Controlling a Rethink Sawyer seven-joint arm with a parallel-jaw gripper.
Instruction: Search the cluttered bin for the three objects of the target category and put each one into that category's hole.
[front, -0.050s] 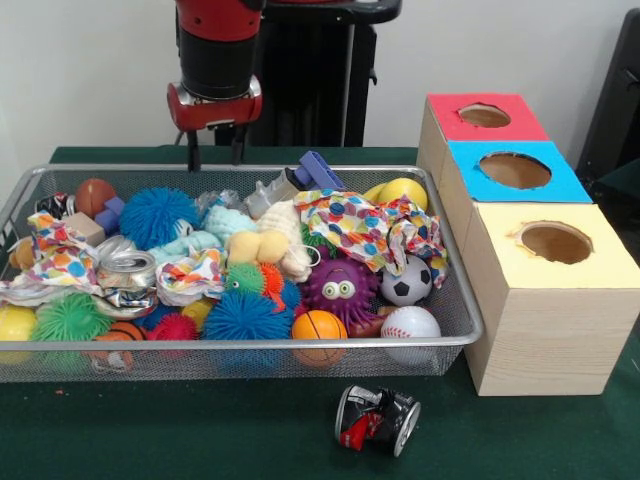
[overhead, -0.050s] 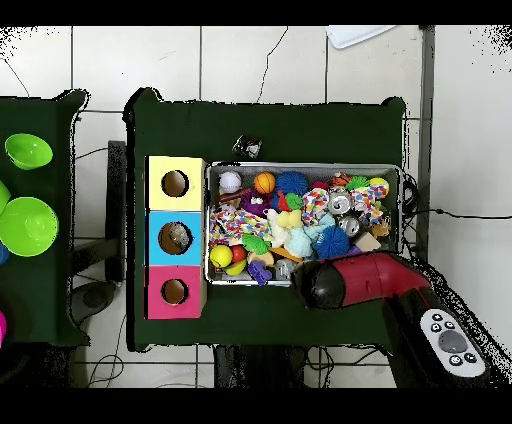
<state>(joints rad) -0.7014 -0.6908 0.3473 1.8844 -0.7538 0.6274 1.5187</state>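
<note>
Front view: we see the pincer hanging released and empty at upper left of the frame, above the back rim of the wire bin. The bin brims with spiky balls, sports balls, crumpled paper and a crushed can. Which category is wanted we cannot tell. Three boxes stand at right: the red hole, blue hole and yellow hole. Another crushed can lies on the bench at lower centre. We judge the risk is snagging paper or dragging neighbours out.
</note>
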